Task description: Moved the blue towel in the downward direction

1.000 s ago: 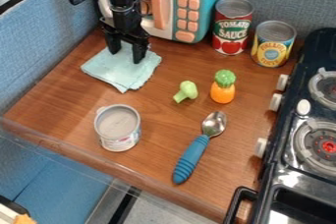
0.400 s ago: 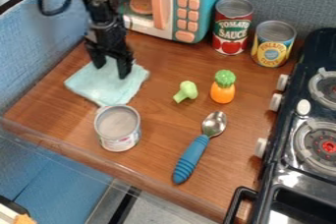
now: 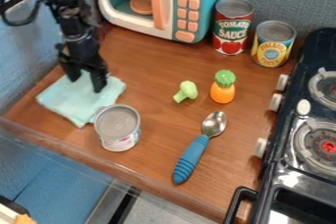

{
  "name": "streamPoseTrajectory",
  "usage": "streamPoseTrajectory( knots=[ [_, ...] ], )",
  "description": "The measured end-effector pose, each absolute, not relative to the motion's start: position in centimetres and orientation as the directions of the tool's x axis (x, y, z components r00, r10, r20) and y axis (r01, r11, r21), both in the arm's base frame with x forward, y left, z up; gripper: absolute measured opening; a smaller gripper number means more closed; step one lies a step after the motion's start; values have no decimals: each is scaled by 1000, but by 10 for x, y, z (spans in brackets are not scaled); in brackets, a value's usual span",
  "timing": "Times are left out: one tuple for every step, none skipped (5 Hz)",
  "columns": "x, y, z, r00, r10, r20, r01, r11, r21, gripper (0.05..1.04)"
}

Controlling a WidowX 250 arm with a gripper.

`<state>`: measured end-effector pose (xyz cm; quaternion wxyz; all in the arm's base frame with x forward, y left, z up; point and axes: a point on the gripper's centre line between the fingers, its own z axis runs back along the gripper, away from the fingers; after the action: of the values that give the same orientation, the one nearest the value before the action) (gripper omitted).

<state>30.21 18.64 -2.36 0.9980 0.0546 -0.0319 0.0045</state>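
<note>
The gripper [image 3: 85, 81] hangs at the left of the work surface with its two fingers spread apart, their tips down on the light blue towel [image 3: 66, 98]. That towel lies flat near the left edge of the wooden counter, some of it hidden beneath the fingers. Its lower right part reaches up to the small can beside it.
The small can [image 3: 118, 127] stands right of the towel. Farther right are a broccoli piece [image 3: 186, 91], a toy pineapple [image 3: 223, 87] and a blue-handled spoon [image 3: 191, 158]. Behind stand a toy microwave [image 3: 160, 2] and two cans [image 3: 232, 25]; a stove [image 3: 308, 120] borders the right.
The gripper and the towel beneath it have moved together down and to the left, from in front of the microwave to beside the small can. The other objects have kept their places.
</note>
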Motion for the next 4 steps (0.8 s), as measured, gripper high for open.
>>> streamPoseTrajectory(
  knots=[
    [285, 195, -24, 998, 40, 50, -45, 994, 104, 999],
    [279, 192, -24, 997, 47, 56, -52, 995, 88, 999],
    [283, 189, -22, 995, 56, 81, -62, 996, 71, 999],
    [301, 186, -6, 989, 67, 132, -79, 993, 84, 1002]
  ],
)
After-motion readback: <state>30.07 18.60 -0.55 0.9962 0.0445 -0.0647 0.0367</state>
